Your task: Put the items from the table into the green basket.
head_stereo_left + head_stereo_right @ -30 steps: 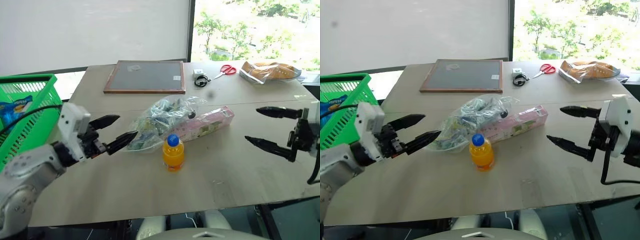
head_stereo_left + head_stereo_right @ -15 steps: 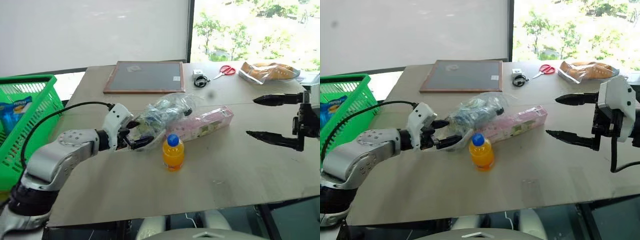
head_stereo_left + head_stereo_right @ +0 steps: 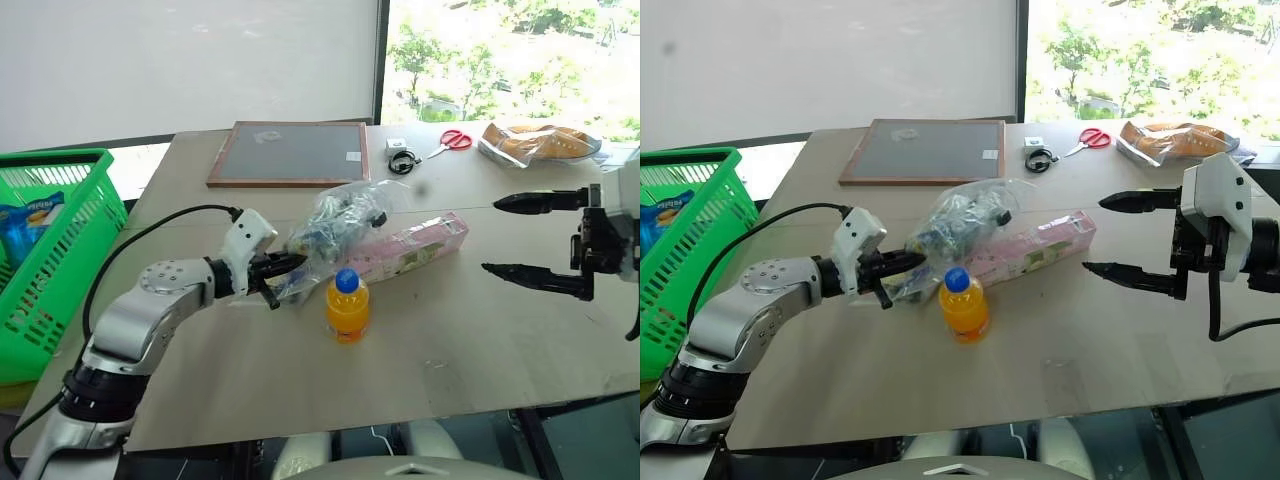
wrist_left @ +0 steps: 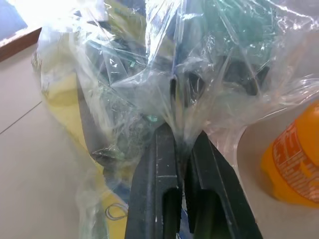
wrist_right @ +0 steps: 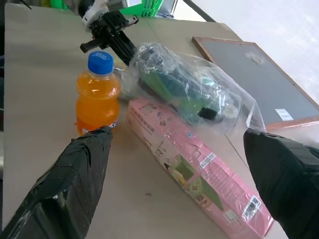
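Bright daylight floods from the large window (image 3: pixel 510 55), overexposing it, while the crinkled clear plastic bag (image 4: pixel 164 74) shows glare up close.

The pink box (image 3: pixel 410 246) is partly covered by the plastic bag (image 3: pixel 335 222) beyond the left claw (image 3: pixel 290 262); the packets inside cannot be made out.

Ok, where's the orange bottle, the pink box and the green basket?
orange bottle (image 3: pixel 347 308), left eye view, on its orange body.
pink box (image 3: pixel 425 240), left eye view, on its top face.
green basket (image 3: pixel 60 158), left eye view, on its rim.
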Tool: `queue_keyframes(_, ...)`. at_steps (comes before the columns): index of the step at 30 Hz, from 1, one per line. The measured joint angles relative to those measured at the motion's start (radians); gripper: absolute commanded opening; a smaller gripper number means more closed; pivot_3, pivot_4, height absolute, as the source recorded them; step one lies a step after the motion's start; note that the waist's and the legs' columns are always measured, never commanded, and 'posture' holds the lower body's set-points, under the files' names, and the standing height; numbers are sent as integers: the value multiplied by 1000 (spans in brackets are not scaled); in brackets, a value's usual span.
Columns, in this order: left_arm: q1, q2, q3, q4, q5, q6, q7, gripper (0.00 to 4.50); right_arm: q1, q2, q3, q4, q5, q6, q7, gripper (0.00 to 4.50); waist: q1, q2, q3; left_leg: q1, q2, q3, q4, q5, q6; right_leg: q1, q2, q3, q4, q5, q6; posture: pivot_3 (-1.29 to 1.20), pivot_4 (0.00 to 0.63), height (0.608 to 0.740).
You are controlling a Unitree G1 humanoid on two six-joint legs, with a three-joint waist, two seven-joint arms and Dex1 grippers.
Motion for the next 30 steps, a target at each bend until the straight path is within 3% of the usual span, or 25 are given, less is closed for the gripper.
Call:
queue_keyframes(15, 3, -77, 119, -14, 2, -18, 47, 62, -56, 37, 66, 16, -3, -6, 2, 4500, 1, 0, 0, 0, 0, 0, 0, 0, 0, 0, 0, 0, 1, 1, -1, 20, 0, 740)
queue_keyframes(25, -186, -138, 294, 183, 181, -181, 366, 62, -205, 153, 162, 85, -68, -80, -35, 4500, 2, -3, -1, -1, 0, -1, 1, 0, 0, -1, 0, -1, 2, 2, 0, 45, 0, 740)
queue_keyframes(30, -306, -78, 327, 323, 279, -297, 418, 62, -318, 237, 229, 106, -86, -104, -61, 4500, 5, -7, -4, -17, 0, -1, 3, 1, -2, -17, 0, -1, 4, 5, 1, 47, 0, 740)
